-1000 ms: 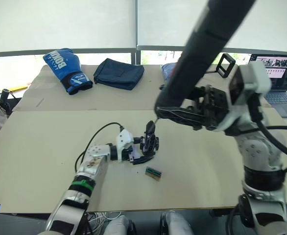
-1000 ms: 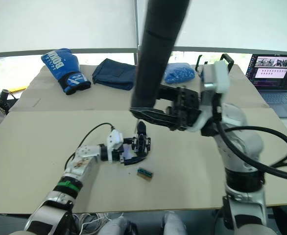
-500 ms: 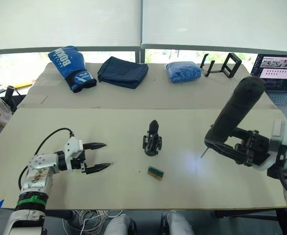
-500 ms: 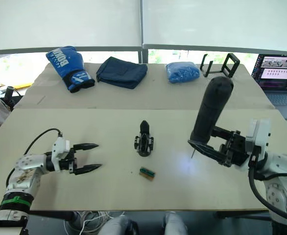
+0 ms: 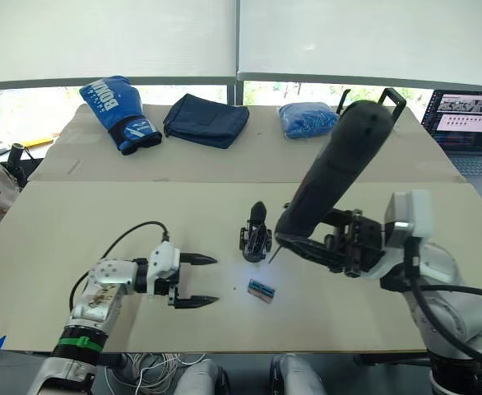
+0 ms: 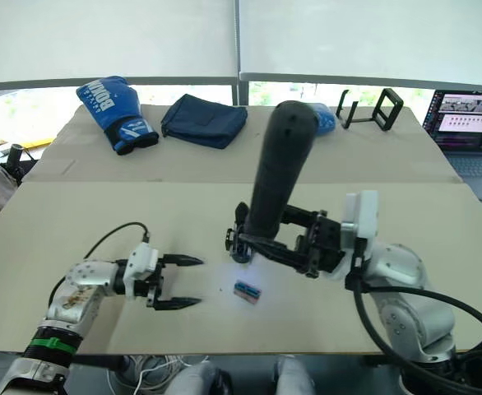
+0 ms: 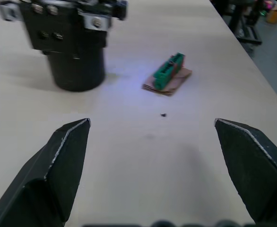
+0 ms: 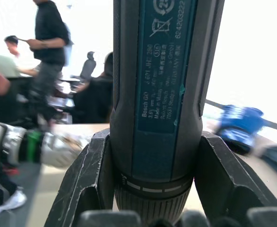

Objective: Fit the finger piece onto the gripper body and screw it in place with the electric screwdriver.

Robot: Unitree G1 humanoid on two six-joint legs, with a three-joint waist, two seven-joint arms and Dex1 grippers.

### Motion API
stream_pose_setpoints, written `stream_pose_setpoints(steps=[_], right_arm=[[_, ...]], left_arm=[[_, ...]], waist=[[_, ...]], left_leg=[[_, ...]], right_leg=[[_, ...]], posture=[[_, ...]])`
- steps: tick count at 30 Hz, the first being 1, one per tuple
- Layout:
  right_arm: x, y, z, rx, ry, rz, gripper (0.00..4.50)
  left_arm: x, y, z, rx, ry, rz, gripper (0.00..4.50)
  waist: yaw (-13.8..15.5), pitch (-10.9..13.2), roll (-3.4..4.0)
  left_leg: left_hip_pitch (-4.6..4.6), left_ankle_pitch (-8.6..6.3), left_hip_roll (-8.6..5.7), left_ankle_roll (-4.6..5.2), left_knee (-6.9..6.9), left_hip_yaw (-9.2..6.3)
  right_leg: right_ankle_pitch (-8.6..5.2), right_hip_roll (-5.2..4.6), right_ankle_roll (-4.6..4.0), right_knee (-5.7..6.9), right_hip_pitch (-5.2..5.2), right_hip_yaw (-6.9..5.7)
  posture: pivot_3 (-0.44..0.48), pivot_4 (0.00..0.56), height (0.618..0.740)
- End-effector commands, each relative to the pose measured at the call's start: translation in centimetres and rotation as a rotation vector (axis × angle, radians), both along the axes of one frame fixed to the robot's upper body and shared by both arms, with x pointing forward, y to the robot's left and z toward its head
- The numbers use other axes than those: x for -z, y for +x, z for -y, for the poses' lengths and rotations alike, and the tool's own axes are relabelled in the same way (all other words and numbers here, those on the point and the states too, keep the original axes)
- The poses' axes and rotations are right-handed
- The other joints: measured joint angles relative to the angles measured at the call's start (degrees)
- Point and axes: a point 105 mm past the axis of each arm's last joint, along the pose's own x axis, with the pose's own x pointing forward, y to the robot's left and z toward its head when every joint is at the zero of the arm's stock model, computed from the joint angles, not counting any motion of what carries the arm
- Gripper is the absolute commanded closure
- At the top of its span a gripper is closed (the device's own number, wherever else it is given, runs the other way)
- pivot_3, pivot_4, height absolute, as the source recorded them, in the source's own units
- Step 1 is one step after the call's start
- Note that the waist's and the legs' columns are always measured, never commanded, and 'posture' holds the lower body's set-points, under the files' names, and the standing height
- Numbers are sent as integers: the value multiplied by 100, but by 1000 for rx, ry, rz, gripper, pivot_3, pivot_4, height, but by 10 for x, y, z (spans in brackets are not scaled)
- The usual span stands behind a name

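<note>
The right tool (image 5: 327, 245) is gripping the electric screwdriver (image 5: 336, 177) near its lower end, with one finger (image 8: 93, 175) pressing on each side of the barrel. The screwdriver is leaning up and away over the worktop (image 5: 76, 222), and its thin bit is pointing down just beside the gripper body (image 5: 256, 236). The gripper body is standing upright on its round base near the middle of the worktop, with its pointed finger up. The left tool (image 5: 198, 281) is open wide and holding nothing, hovering low, apart from the gripper body. A small green-and-brown block (image 7: 168, 75) is lying on the worktop, near the gripper body. I cannot tell where the finger piece is.
</note>
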Motion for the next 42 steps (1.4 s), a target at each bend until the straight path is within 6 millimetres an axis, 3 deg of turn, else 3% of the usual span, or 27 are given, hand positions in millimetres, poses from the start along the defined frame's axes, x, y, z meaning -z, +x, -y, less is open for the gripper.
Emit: stream_pose_setpoints(steps=[1,9,14,27,42], right_arm=[[-6,-6,-7,-56,6,72,2561],[5,-6,-8,-83,-23,73,2561],[16,-7,-9,-91,-41,55,2561],[27,-1,-4,-48,-57,54,2561],[31,5,-2,-31,-46,24,2561]], left_arm=[[5,-5,28,39,8,29,69],[16,-4,67,38,-3,40,69],[20,-5,77,79,15,4,69],[24,-3,88,98,43,-22,69],[30,-7,86,101,63,-37,69]], waist=[[15,0,0],[72,-1,1],[68,-1,1],[83,-1,1],[89,-2,3]], left_leg=[[0,0,-1,1,1,0],[3,-2,-3,8,9,-4],[7,-7,-4,17,15,-7],[36,-12,-4,25,16,-20],[39,-15,-5,30,17,-22]], right_leg=[[0,0,0,-1,0,0],[0,-2,1,0,12,-1],[0,-2,2,-3,25,-5],[-2,-13,6,-12,66,-15],[-2,-25,6,-12,70,-20]], posture=[[0,150,740],[0,150,740],[0,150,740],[0,150,740],[0,150,740]])
